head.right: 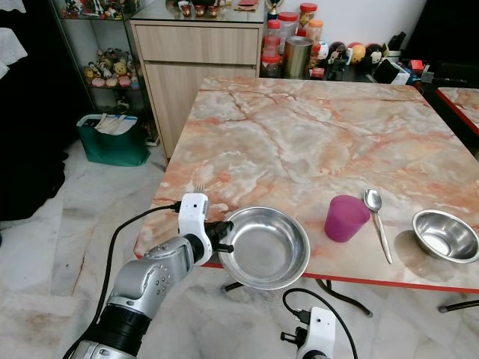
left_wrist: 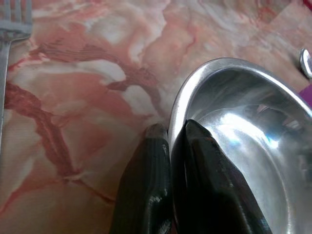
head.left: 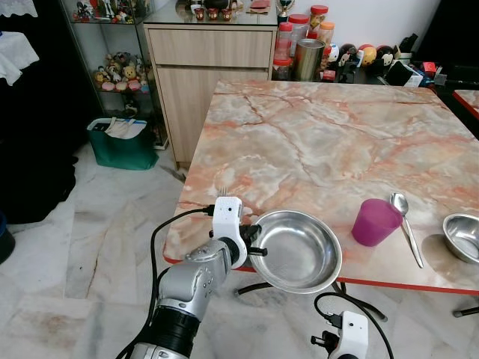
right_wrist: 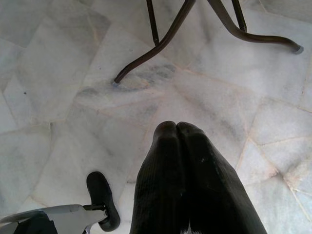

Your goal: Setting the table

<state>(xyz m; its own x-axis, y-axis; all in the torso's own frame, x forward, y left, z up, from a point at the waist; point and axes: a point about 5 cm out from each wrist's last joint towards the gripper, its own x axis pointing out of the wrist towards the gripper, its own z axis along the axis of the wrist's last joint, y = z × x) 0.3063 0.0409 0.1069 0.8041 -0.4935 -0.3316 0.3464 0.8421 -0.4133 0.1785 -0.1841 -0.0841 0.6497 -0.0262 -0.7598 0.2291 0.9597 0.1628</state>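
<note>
Steel bowl (head.left: 294, 250) sat at the near edge of the marble worktop (head.left: 322, 134), its rim hanging a little past the red edge band. Left claw (left_wrist: 169, 134) was clamped on the bowl's near-left rim, one finger inside the rim and one outside, pressed tight together on the metal. A fork (left_wrist: 7, 44) lay on the worktop just beside the bowl on its left, partly behind the wrist in the head views. To the bowl's right stood a purple cup (head.left: 374, 222), with a spoon (head.left: 405, 224) lying just beyond it and a second, smaller steel bowl (head.left: 463, 236) near the right edge. Right claw (right_wrist: 178, 127) hung idle below the worktop, fingers together and holding nothing, pointing at the tiled floor (right_wrist: 58, 78) by the black legs of the worktop.

Step in hand looked like picking up the bowl from the near edge. Next move likely calls for keeping the fingers closed and lifting the bowl clear of the worktop without tipping the rim or catching the fork.
</note>
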